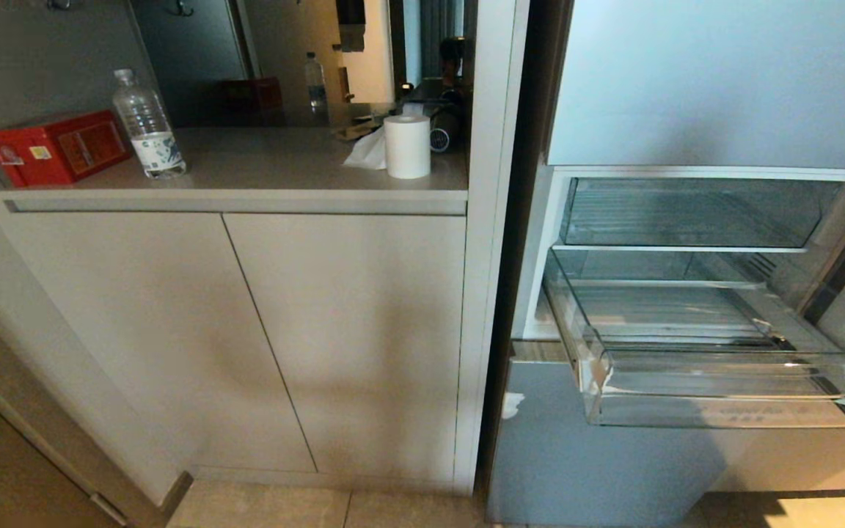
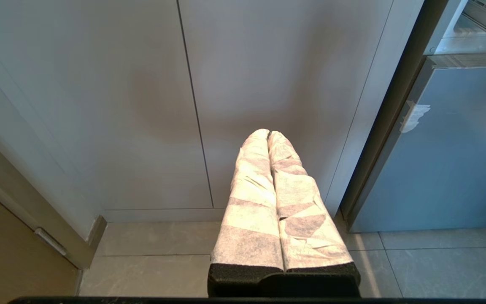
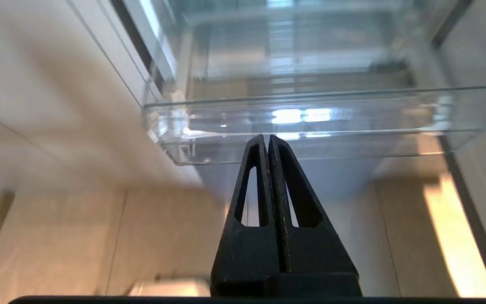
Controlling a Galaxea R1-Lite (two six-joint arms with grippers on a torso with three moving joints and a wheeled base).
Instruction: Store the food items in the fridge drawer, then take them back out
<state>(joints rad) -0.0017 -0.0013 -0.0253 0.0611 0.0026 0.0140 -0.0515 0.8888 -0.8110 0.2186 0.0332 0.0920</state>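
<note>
Head view: the fridge drawer (image 1: 716, 381) stands pulled out at lower right, no food showing in it; a water bottle (image 1: 147, 125), red box (image 1: 56, 147) and paper roll (image 1: 407, 145) sit on the counter (image 1: 261, 165) at upper left.

Left wrist view: my left gripper (image 2: 268, 134), wrapped fingers clenched, faces cabinet doors (image 2: 184, 105).

Right wrist view: my right gripper (image 3: 267, 138), clenched and empty, points at the drawer's clear front lip (image 3: 310, 126).

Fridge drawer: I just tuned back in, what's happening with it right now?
The wide clear plastic fridge drawer stands pulled out and looks empty; no food item shows in any view. The right hand is shut, holds nothing, and points at the drawer's front lip from below. The left hand, in white wrap, is shut and parked facing the beige cabinet doors.
</note>
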